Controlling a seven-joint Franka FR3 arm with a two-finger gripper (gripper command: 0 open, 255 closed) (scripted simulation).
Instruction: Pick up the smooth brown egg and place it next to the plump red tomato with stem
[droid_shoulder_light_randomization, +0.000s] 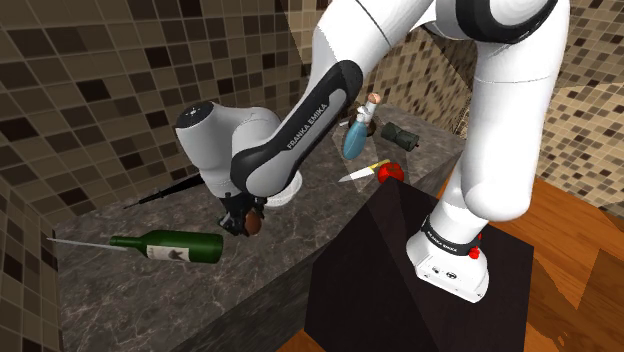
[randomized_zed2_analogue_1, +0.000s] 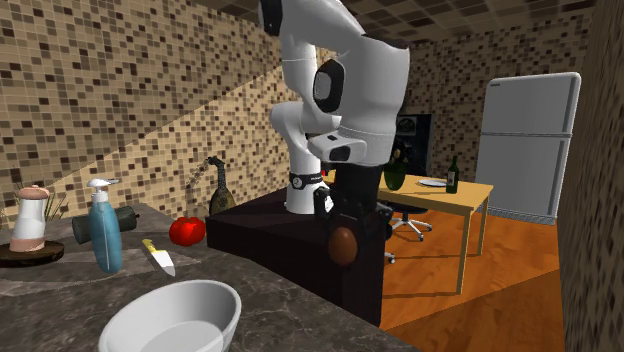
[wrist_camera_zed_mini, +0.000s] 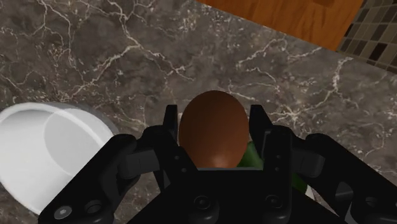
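Note:
My black gripper (droid_shoulder_light_randomization: 245, 218) is shut on a smooth brown egg (droid_shoulder_light_randomization: 253, 225) and holds it in the air above the dark marble counter (droid_shoulder_light_randomization: 150, 300). In the wrist view the egg (wrist_camera_zed_mini: 212, 129) sits clasped between both fingers of the gripper (wrist_camera_zed_mini: 213, 121). From the second exterior view the egg (randomized_zed2_analogue_1: 343, 244) hangs under the gripper (randomized_zed2_analogue_1: 343, 232). The red tomato (droid_shoulder_light_randomization: 391, 172) with a stem lies far off, toward the shoulder view's right end of the counter, beside a knife (droid_shoulder_light_randomization: 362, 171). The second exterior view places the tomato (randomized_zed2_analogue_1: 186, 230) behind the knife (randomized_zed2_analogue_1: 158, 257).
A green wine bottle (droid_shoulder_light_randomization: 170, 245) lies on its side near the gripper. A white bowl (randomized_zed2_analogue_1: 175, 318) stands on the counter close to the egg, bowl (wrist_camera_zed_mini: 38, 149). A blue spray bottle (droid_shoulder_light_randomization: 357, 135) and a dark canister (droid_shoulder_light_randomization: 403, 134) stand beyond the tomato. The black stand (droid_shoulder_light_randomization: 400, 260) abuts the counter.

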